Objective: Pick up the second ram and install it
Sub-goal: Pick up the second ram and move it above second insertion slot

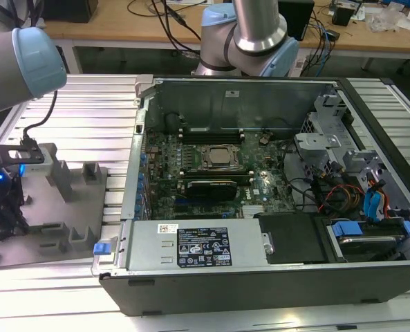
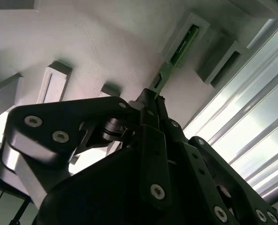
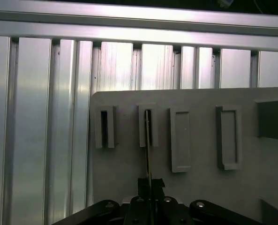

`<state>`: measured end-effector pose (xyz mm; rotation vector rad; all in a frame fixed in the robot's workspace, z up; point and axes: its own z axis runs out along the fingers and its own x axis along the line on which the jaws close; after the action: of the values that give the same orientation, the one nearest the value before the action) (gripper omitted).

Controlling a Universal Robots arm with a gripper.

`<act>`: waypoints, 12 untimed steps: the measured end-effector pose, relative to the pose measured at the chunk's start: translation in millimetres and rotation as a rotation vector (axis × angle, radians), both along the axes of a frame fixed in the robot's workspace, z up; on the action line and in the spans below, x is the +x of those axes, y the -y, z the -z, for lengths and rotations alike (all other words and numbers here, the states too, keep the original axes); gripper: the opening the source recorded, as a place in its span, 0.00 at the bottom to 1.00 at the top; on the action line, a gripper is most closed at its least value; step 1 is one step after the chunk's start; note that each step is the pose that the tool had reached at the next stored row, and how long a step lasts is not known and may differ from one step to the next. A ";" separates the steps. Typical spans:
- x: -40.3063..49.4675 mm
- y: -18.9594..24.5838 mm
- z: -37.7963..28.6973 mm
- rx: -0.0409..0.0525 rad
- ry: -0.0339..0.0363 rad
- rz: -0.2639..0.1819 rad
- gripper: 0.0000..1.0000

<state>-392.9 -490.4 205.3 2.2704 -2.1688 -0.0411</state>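
Second ram [image 2: 181, 47] stands on edge in a raised pocket [image 3: 141, 126] of the grey fixture tray [image 1: 52, 235]. It is a thin green strip, seen in the first wrist view as a fine line running from the pocket toward the fingertips. The gripper [image 2: 150, 101] has it by the middle. The fingers are drawn in to a narrow gap with the strip's edge pinched between them, and in both wrist views the board runs straight out from the tips into the pocket. Its far end sits inside the pocket walls, so it is gripped but not yet lifted free. The pocket beside it [image 3: 97, 126] looks vacant.

The tray lies on the slatted aluminium table [image 1: 87, 104], at the exterior view's left. The open computer case [image 1: 260, 277] is well apart from it, toward that view's right, with the motherboard [image 1: 211, 159] exposed.

I judge the pick-up step to be in hand, with the hold made and the extraction pending. Clearing the pocket would call for a pull straight along the slot, with no twist or sideways lean. A tilt could jam so thin a board against the walls or let it slip in the pinch.
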 end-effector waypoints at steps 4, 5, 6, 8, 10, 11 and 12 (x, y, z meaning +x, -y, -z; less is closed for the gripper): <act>0.0 -0.5 -21.7 0.0000 0.0000 0.000 0.14; 0.0 -0.7 -26.9 -0.0001 0.0000 0.000 0.14; 0.0 -0.9 -32.4 -0.0001 0.0000 0.000 0.14; 0.0 -1.2 -42.1 -0.0003 0.0000 0.000 0.14; 0.0 -1.6 -50.9 -0.0005 0.0000 0.000 0.14; 0.0 -1.7 -54.7 -0.0004 -0.0001 0.000 0.14; 0.0 -2.0 -59.0 -0.0005 0.0000 0.000 0.14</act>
<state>-393.0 -488.5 264.3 2.2701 -2.1686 -0.0406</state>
